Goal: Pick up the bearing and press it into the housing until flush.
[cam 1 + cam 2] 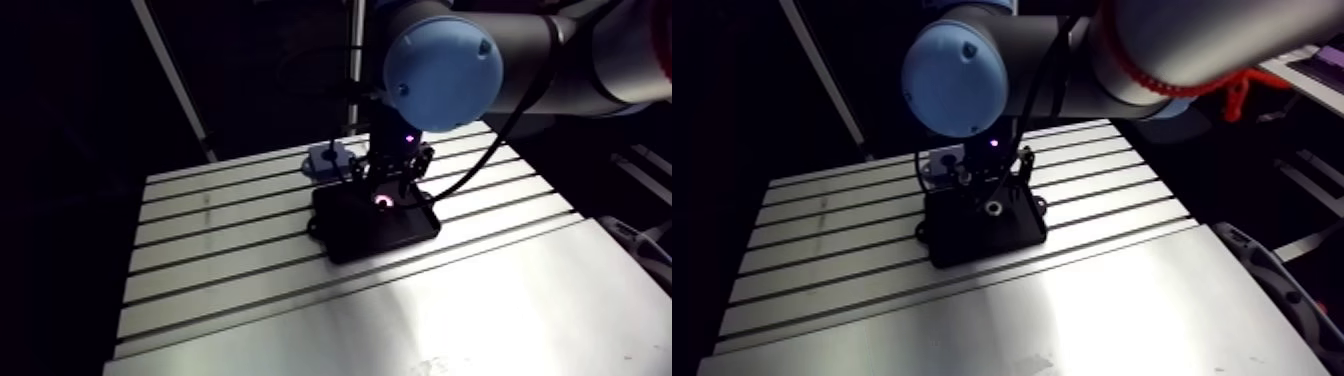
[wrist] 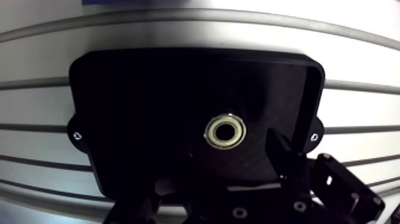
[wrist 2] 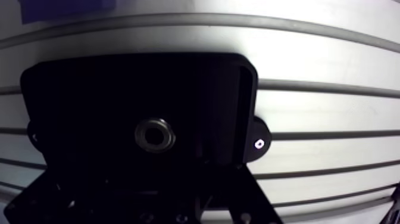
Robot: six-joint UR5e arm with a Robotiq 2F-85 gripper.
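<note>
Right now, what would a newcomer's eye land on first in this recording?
The shiny bearing ring stands out first, a bright spot lying in the black tray. Next comes the tray itself, a dark shallow bin on the pale slotted table, with the hand hanging right above it.

Bearing point(image 2: 225, 131): one, a metal ring lying on the floor of the black tray.
Tray point(image 1: 372, 225): one, black, at the centre of the arm view's frame.
Screwed ears point(image 2: 313, 137): two show in the wrist view, one at each side of the tray.
Housing: one, a pale block just above and left of the tray in the arm view's frame.
Gripper point(image 1: 393, 182): one, over the tray.
Blue joint cap point(image 1: 443, 72): one, upper middle of the arm view's frame.
Table point(image 1: 500, 300): one, slotted aluminium, filling the lower frame.
</note>
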